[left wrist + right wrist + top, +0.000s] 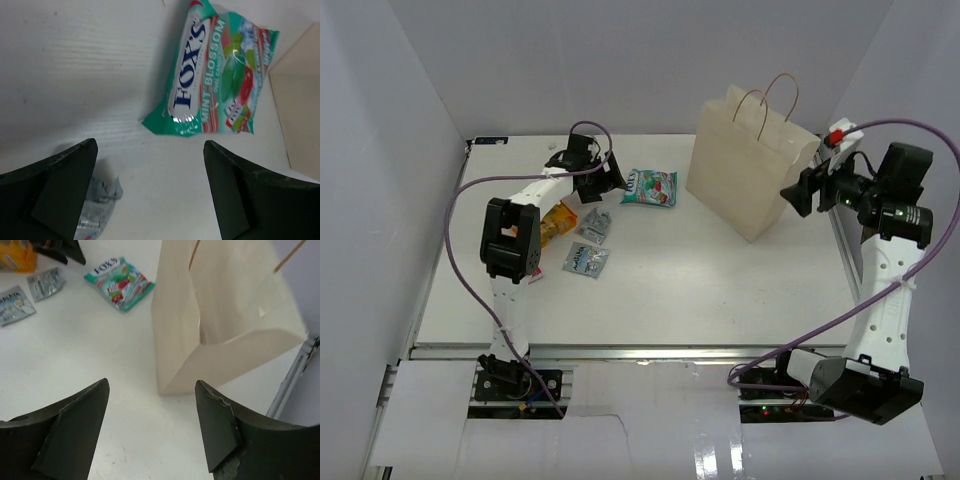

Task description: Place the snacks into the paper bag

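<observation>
Hovering beside the green-white packet [215,75], L gripper [150,160] — jaws spread, empty; R gripper [151,400] likewise spread, near the paper bag [220,315]; orange packet [558,220] seemingly partly under L arm [510,235].

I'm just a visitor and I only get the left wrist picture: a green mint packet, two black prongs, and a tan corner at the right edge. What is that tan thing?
Observer: A paper bag, standing upright toward the back right of the table.
Operator: Are there any snacks I can't see?
Observer: Yes, an orange packet lies right beside the left arm, which partly hides it.
Operator: And what about the other arm?
Observer: The right fingers are open and empty, poised by the bag's right side.
</observation>
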`<control>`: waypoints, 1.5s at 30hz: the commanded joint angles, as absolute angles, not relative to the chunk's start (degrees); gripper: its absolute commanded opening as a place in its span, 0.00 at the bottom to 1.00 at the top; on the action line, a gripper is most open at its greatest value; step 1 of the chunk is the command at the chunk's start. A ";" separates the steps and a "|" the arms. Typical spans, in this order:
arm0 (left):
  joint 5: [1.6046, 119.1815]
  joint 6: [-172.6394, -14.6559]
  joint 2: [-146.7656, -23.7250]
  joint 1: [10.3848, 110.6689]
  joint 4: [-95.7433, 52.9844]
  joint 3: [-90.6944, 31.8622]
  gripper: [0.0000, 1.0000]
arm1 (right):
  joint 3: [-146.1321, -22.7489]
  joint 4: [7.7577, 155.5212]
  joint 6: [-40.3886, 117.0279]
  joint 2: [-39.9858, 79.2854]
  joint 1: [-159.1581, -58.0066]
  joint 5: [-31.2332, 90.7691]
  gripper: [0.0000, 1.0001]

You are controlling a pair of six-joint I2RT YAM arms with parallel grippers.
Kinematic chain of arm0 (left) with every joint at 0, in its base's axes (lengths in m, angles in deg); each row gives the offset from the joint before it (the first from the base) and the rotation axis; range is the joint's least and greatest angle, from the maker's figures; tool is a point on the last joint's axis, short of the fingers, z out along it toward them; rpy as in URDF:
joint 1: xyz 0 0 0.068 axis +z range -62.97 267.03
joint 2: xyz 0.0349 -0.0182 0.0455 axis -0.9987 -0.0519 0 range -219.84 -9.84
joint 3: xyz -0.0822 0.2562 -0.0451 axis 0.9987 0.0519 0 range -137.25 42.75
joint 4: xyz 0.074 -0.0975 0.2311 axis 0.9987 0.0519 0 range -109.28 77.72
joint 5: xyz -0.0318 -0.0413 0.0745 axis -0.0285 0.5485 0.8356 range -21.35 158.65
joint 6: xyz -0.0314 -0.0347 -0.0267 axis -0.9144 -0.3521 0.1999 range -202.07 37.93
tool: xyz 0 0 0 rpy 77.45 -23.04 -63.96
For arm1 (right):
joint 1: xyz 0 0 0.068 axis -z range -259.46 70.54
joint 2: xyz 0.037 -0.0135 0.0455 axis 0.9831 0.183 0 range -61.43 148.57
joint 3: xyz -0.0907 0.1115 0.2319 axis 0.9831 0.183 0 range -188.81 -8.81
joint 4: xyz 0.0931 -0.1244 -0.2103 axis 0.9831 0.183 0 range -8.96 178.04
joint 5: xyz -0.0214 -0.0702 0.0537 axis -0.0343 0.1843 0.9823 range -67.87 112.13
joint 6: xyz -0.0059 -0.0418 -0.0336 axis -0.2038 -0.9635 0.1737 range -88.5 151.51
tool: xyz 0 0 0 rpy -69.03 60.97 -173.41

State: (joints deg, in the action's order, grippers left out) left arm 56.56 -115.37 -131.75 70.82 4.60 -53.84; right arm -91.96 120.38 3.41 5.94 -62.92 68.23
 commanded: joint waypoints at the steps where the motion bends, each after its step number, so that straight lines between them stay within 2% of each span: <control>1: 59.25 -114.68 -138.56 70.15 8.06 -64.36 0.98 | -83.99 132.96 -6.28 3.88 -61.97 63.17 0.75; 6: 59.25 -115.73 -147.20 69.19 7.97 -76.14 0.97 | -76.49 136.94 -9.01 0.53 -61.97 65.80 0.78; 9: 56.97 -115.29 -150.11 68.31 7.44 -78.70 0.94 | -73.50 137.21 -8.93 0.27 -61.88 66.94 0.80; 17: 56.26 -113.53 -149.24 66.99 7.36 -72.75 0.85 | -71.39 136.42 -8.40 2.37 -61.96 69.76 0.80; 20: 56.00 -113.79 -148.88 66.81 7.36 -70.98 0.71 | -70.77 135.89 -8.31 3.25 -61.97 71.08 0.81; 21: 55.82 -113.88 -148.71 66.72 7.36 -70.72 0.63 | -70.25 135.89 -8.48 3.52 -61.97 71.69 0.81; 23: 55.12 -114.06 -148.53 66.64 7.27 -70.45 0.56 | -69.54 135.97 -9.01 3.96 -62.31 71.96 0.82; 24: 55.03 -114.06 -148.44 66.64 7.27 -70.10 0.47 | -68.76 135.89 -9.27 4.13 -62.58 72.13 0.82; 27: 53.19 -113.71 -147.57 66.64 6.65 -69.49 0.35 | -67.44 136.59 -9.98 4.84 -63.72 72.49 0.82; 28: 51.97 -113.53 -146.87 66.64 6.30 -69.40 0.24 | -67.17 136.68 -9.98 5.19 -64.42 72.75 0.82; 31: 49.77 -113.01 -144.24 66.81 5.34 -68.00 0.03 | -66.11 135.63 -7.97 5.37 -66.96 73.37 0.83; 36: 43.71 -113.88 -134.31 68.39 -2.47 -57.55 0.00 | -65.49 130.71 -0.94 5.63 -73.91 70.39 0.79; 41: 31.76 -116.26 -124.46 69.18 -16.19 -42.96 0.00 | -70.49 126.32 4.60 9.32 -81.46 67.48 0.80; 43: 27.10 -117.22 -120.33 69.18 -18.82 -38.58 0.00 | -71.73 120.27 10.80 10.46 -82.78 68.88 0.82; 45: 23.94 -118.27 -116.21 69.10 -23.03 -35.75 0.00 | -72.17 111.42 17.67 11.16 -84.63 64.88 0.82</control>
